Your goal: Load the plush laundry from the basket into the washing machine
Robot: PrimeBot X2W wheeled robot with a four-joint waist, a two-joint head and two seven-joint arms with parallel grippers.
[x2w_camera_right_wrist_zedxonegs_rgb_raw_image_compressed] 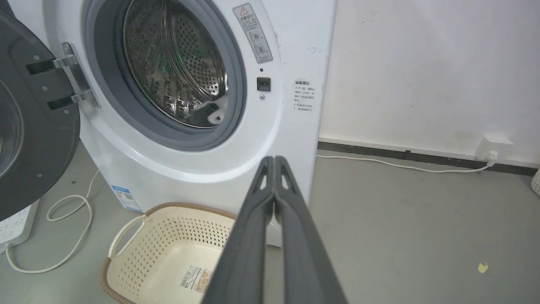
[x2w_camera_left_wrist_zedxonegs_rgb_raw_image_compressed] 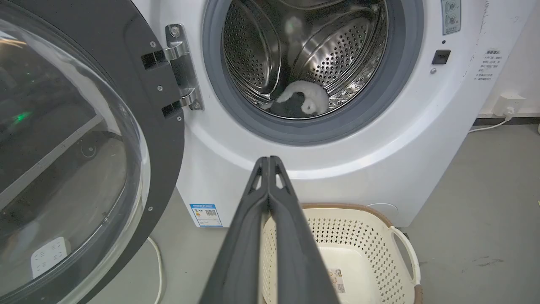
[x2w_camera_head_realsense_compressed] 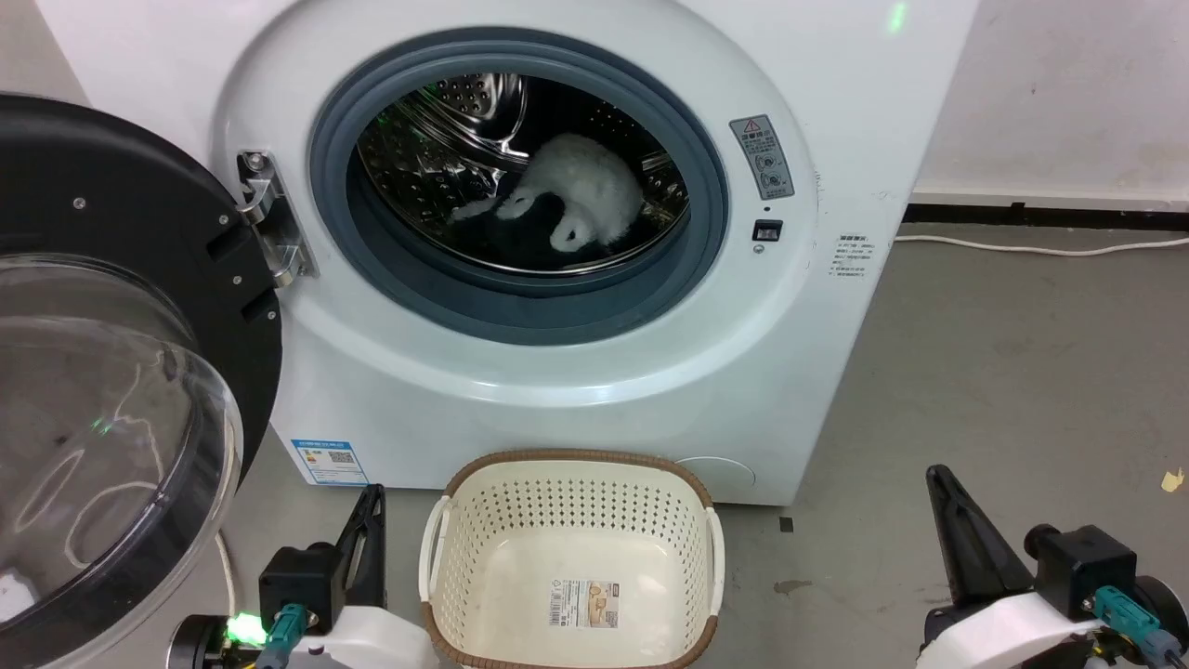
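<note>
Two dark grippers, left gripper point(x2w_camera_head_realsense_compressed: 374, 491) and right gripper point(x2w_camera_head_realsense_compressed: 936, 474), sit pressed closed on nothing beside the cream perforated plastic basket point(x2w_camera_head_realsense_compressed: 576, 458). The fluffy white-and-black plush toy point(x2w_camera_head_realsense_compressed: 585, 190) lies up ahead in the white front-loading washing machine point(x2w_camera_head_realsense_compressed: 557, 390), on its drum floor, nearer the left gripper.

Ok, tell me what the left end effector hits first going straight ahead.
The left end effector would probably meet the washing machine, its white front just below the grey ring.
</note>
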